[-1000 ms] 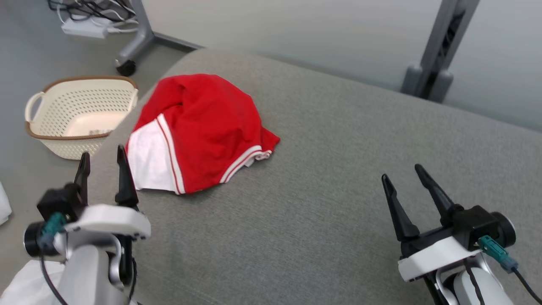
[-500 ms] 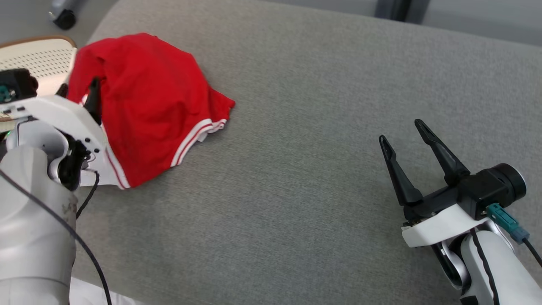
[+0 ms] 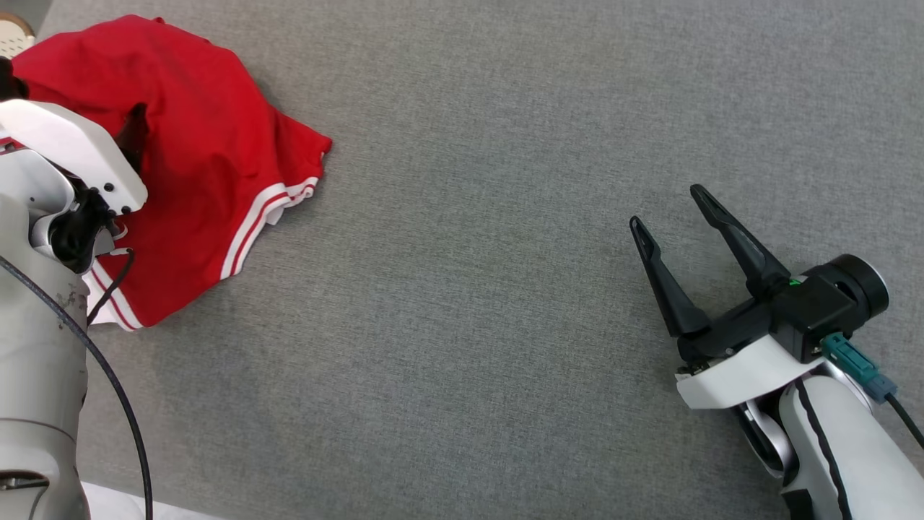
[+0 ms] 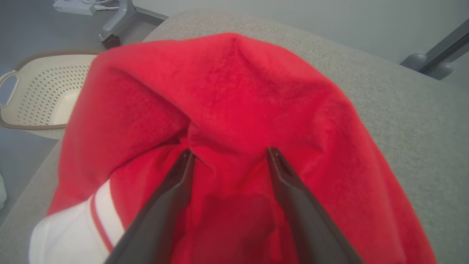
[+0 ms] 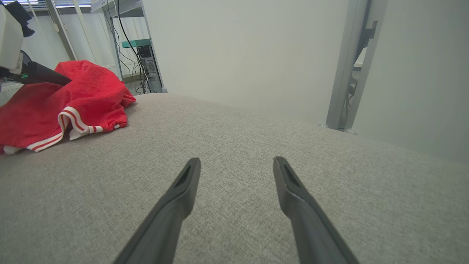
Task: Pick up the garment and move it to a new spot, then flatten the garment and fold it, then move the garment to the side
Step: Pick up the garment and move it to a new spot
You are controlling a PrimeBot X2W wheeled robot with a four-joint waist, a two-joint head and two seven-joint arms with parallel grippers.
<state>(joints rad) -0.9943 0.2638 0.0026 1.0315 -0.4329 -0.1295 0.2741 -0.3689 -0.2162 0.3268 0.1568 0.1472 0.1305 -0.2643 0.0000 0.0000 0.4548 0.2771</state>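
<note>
While the red-and-white garment (image 3: 202, 159) lies crumpled at the left end of the grey padded bench (image 3: 462, 289), the left gripper (image 4: 231, 151) is right on top of it, jaws wide apart, tips down at a fold, nothing pinched. Over on the right, the right gripper (image 3: 665, 206) hovers above bare fabric, jaws spread too, well apart from the garment. A cream basket (image 4: 36, 88) sits on the floor beyond.
</note>
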